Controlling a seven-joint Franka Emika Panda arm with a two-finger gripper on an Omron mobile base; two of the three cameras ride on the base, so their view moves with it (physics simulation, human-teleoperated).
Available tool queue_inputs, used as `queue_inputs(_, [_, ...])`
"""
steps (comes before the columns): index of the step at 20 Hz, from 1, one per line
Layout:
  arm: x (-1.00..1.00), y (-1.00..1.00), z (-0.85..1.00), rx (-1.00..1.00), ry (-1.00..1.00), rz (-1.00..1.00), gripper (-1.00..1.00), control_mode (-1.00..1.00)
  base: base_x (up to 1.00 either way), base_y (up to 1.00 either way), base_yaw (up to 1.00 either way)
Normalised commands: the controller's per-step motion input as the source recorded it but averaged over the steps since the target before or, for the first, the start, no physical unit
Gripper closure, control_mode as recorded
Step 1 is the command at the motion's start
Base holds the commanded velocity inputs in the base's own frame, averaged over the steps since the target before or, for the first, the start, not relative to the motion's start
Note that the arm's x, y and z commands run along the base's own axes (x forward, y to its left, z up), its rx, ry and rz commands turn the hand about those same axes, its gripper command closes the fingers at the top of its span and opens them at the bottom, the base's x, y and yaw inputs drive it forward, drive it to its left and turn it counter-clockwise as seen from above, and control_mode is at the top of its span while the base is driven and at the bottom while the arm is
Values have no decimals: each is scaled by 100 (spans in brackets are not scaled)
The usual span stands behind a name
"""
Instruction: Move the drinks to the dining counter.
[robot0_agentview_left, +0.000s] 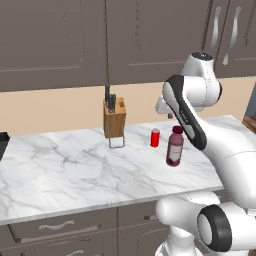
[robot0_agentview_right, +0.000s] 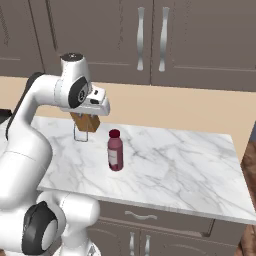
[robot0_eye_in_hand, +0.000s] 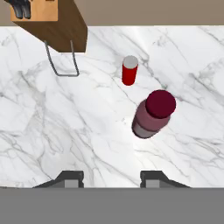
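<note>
Two drinks stand upright on the marble counter (robot0_agentview_left: 60, 170): a maroon plastic bottle with a dark-red cap (robot0_eye_in_hand: 152, 114) and, just beyond it, a small red cylindrical can (robot0_eye_in_hand: 129, 70). Neither is held; the gripper (robot0_eye_in_hand: 109, 179) hangs above them, its fingers standing open with nothing between them. To grasp the bottle well, I judge the fingers must first shift right over the cap, then descend squarely.

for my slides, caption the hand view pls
Maroon bottle and red can standing on marble counter beside knife block.
</note>
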Motion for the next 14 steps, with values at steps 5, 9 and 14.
queue_inputs(5, [-36, 0, 0, 0, -13, 0, -100, -100, 0, 0, 0])
queue_inputs(9, [-71, -6, 0, 0, -16, 0, -100, -100, 0, 0, 0])
queue_inputs(14, [-60, -21, -1, 0, -6, -2, -100, -100, 0, 0, 0])
